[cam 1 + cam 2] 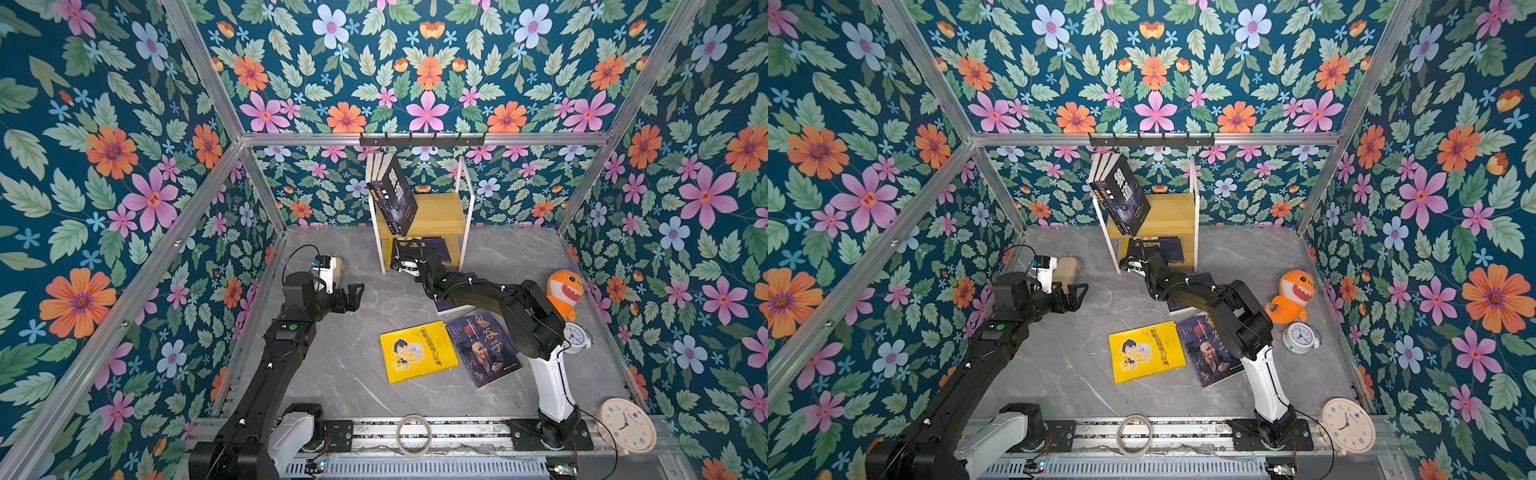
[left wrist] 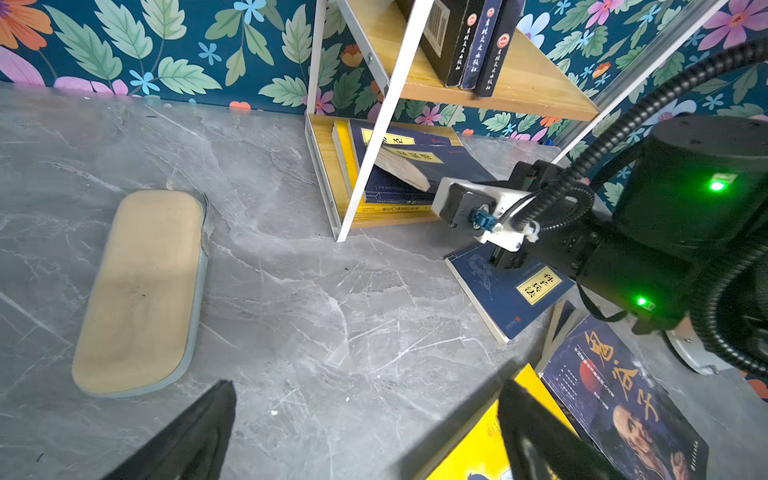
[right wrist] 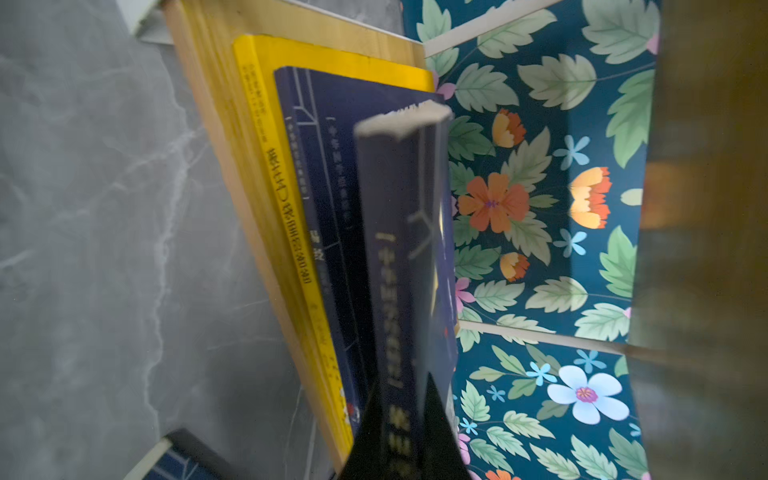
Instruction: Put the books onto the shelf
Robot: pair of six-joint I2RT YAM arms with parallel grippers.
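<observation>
While my right gripper (image 3: 405, 424) is clamped on a book (image 3: 395, 249) in the lower tier of the shelf (image 1: 440, 216), I'm mid-placement — next: lay it on the stack (image 3: 332, 166), release.

Wallpaper (image 1: 428, 62): deep teal ground with green leaves and orange, pink and pale-blue flowers. Tabletop (image 1: 340, 374): grey marble, white veins. Shelf (image 1: 440, 212), at 12 o'clock in both top views: honey-coloured boards, white frame. Leaning book (image 1: 399, 195) on its top board: black cover, white title. Cartoon-boy book (image 1: 417, 351), at 6 o'clock of the shelf: bright yellow. Portrait book (image 1: 484, 349), at its 3 o'clock: dark navy, red disc. Navy paperback (image 3: 399, 249): cream page edges, pale lettering. Plush shark (image 1: 565, 291): orange, white teeth. Round clock (image 1: 625, 426), at 5 o'clock: cream.
</observation>
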